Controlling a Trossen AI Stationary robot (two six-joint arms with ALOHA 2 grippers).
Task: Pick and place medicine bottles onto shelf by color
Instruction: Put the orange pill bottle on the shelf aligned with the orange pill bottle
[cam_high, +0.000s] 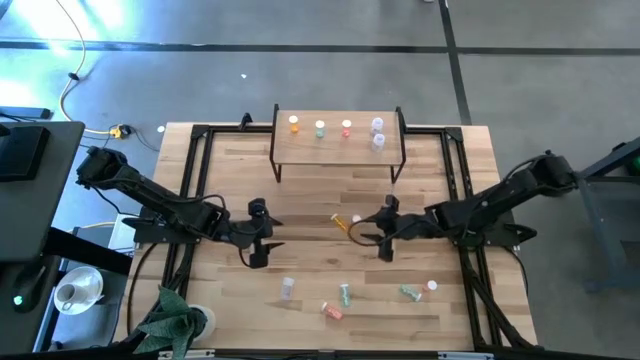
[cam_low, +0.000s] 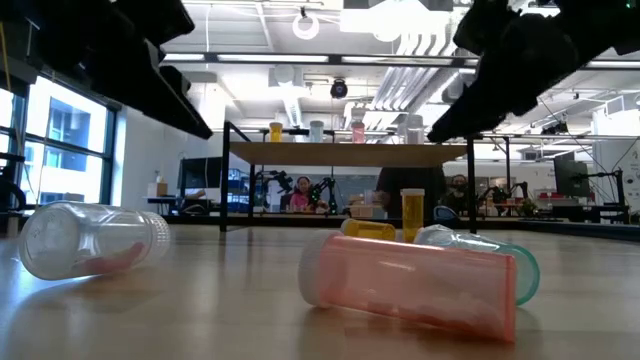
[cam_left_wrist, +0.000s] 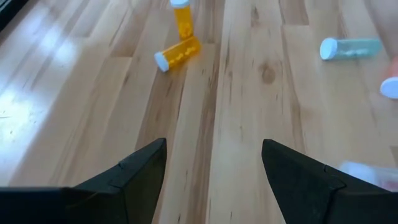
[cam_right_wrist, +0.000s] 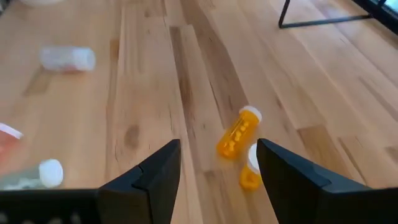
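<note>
Right wrist view: right end effector (cam_right_wrist: 217, 163) released, above two orange bottles (cam_right_wrist: 236, 135) on the table (cam_right_wrist: 149, 93). Pick step; next, descend on one. Left end effector (cam_left_wrist: 214, 163) released, idle.

My right finger (cam_right_wrist: 298, 180) hides half the upright orange bottle (cam_right_wrist: 250, 179); a pink bottle (cam_left_wrist: 390, 87) is cut off.
</note>
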